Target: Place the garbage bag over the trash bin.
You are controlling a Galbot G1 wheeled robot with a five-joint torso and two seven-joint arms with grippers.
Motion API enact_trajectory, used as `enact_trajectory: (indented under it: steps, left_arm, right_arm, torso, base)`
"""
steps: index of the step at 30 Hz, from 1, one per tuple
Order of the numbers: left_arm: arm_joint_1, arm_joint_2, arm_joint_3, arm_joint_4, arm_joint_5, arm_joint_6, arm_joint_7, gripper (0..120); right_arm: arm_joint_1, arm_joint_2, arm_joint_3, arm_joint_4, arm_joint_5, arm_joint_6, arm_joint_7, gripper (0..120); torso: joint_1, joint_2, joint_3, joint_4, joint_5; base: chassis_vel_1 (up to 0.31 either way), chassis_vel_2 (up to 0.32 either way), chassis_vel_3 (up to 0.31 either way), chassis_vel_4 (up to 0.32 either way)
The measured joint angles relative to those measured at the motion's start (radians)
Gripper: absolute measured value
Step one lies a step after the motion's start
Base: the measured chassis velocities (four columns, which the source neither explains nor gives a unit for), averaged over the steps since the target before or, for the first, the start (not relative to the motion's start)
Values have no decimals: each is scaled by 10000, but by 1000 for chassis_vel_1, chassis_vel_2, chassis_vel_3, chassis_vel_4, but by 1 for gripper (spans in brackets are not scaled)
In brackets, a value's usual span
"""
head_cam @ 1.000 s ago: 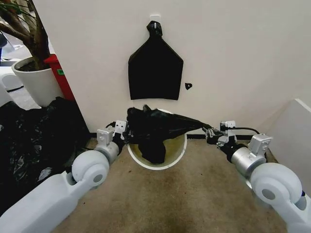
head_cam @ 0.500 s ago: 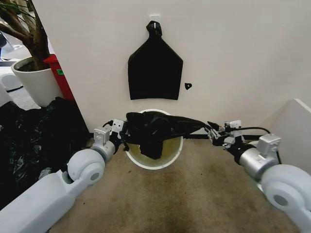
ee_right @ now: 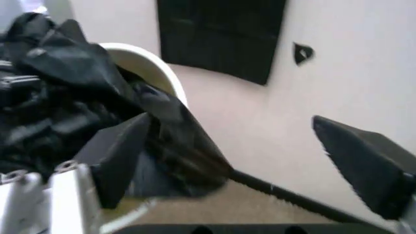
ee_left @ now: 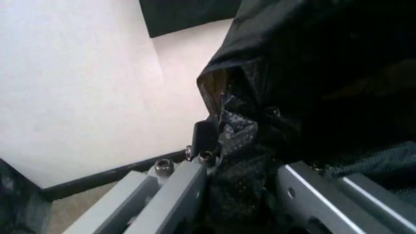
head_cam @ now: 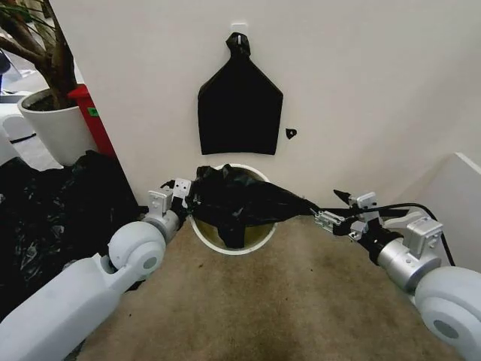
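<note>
The trash bin (head_cam: 228, 247) is a round white bucket standing against the wall; its rim also shows in the right wrist view (ee_right: 151, 63). The garbage bag (head_cam: 244, 199), black and wrinkly, is stretched sideways across the bin's mouth, with part of it hanging inside. My left gripper (head_cam: 187, 197) is at the bin's left rim, shut on a bunched edge of the bag (ee_left: 244, 146). My right gripper (head_cam: 331, 207) is to the right of the bin, open. The bag's drawn-out tip (ee_right: 162, 141) lies against one finger (ee_right: 114, 156), and the other finger (ee_right: 364, 165) stands far from it.
A flat black knotted bundle (head_cam: 240, 105) hangs on the wall above the bin. A heap of black plastic sheeting (head_cam: 52, 210) and a white plant pot (head_cam: 56, 128) stand at the left. A white box (head_cam: 460, 203) is at the right. Brown carpet lies in front.
My right gripper has spread its fingers and drawn off to the right, away from the bin. The bag now lies lower across the bin's mouth. The left gripper keeps its hold.
</note>
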State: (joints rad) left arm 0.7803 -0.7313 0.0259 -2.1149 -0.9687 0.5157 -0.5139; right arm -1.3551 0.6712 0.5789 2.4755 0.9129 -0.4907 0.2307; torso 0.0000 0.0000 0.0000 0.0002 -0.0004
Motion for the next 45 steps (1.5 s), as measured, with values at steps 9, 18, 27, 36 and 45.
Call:
enact_trajectory:
  steps: [9, 18, 27, 36, 45]
  left_arm:
    - [-305, 31, 364, -158, 810, 76, 339, 1]
    - [-1380, -148, 1221, -134, 1505, 17, 906, 1]
    - [-1547, -114, 1523, -307, 1681, 44, 1015, 1]
    - [-1657, -77, 1566, -341, 1632, 104, 1027, 1]
    - [-1765, -100, 1677, -456, 1585, 146, 1098, 1]
  right_arm:
    - [1061, -662, -615, 259, -75, -52, -663, 100]
    - [1363, -1052, -888, 228, -349, 120, -1112, 100]
    - [2579, -1191, -1819, -290, -398, 485, -1600, 100]
    - [3776, -967, -3357, -929, -665, 829, -2068, 100]
    - [4332, -704, -4176, -1321, -1043, 739, -1850, 75]
  torso:
    - [0, 0, 1, 1, 2]
    - [0, 0, 0, -8, 6]
    - [0, 0, 0, -2, 5]
    - [0, 0, 1, -1, 3]
    - [0, 0, 1, -2, 4]
  base:
    - [0, 0, 0, 0]
    - [0, 0, 0, 0]
    - [0, 0, 0, 0]
    - [0, 0, 0, 0]
    - [0, 0, 0, 0]
